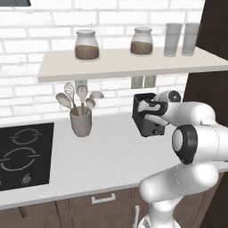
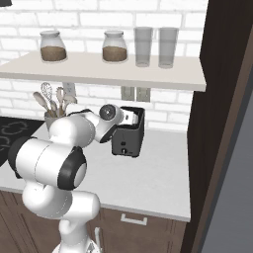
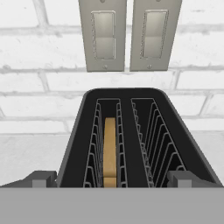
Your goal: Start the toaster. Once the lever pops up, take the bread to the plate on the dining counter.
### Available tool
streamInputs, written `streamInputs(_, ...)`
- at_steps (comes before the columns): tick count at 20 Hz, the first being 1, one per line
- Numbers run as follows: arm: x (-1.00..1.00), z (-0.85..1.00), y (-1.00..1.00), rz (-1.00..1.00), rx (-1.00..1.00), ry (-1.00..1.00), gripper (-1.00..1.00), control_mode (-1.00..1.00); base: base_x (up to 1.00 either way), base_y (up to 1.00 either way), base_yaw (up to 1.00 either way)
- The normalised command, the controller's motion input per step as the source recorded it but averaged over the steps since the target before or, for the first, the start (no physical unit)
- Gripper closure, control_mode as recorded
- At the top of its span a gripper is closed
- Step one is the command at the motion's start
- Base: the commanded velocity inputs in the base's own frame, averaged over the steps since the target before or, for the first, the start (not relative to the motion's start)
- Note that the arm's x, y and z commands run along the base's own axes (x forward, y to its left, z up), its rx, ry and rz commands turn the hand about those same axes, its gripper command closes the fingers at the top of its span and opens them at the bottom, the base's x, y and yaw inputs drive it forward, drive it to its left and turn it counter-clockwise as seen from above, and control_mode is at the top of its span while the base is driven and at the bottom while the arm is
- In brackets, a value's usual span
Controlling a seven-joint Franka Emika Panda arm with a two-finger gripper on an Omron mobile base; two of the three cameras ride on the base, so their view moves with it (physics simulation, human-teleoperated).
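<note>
The gripper [image 3: 112, 180] hangs just above the near end of the black toaster [image 3: 135, 131] with its jaws spread wide and nothing between them, its two dark fingertips [image 3: 40, 178] standing apart over the toaster's near corners. The bread [image 3: 110, 151], a thin brown slice, sits on edge deep in the left slot; the right slot holds nothing. The toaster stands on the pale worktop [image 1: 107, 156] against the white brick wall, below two wall switches [image 3: 131, 35] and a shelf [image 1: 129, 64] with jars, with a utensil holder [image 1: 81, 120] and black hob [image 1: 24, 153] to its left.
</note>
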Motion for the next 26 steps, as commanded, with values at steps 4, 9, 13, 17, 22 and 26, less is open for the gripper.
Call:
streamInputs(4,0.00,0.00,0.00,0.00,0.00,0.00,-1.00,-1.00,0.00,0.00,0.00)
streamInputs(9,0.00,0.00,0.00,0.00,0.00,0.00,-1.00,-1.00,0.00,0.00,0.00)
streamInputs(13,0.00,0.00,0.00,0.00,0.00,0.00,-1.00,-1.00,0.00,0.00,0.00)
streamInputs(17,0.00,0.00,0.00,0.00,0.00,0.00,-1.00,-1.00,0.00,0.00,0.00)
streamInputs(22,0.00,0.00,0.00,0.00,0.00,0.00,-1.00,-1.00,0.00,0.00,0.00)
streamInputs(26,0.00,0.00,0.00,0.00,0.00,0.00,-1.00,-1.00,0.00,0.00,0.00)
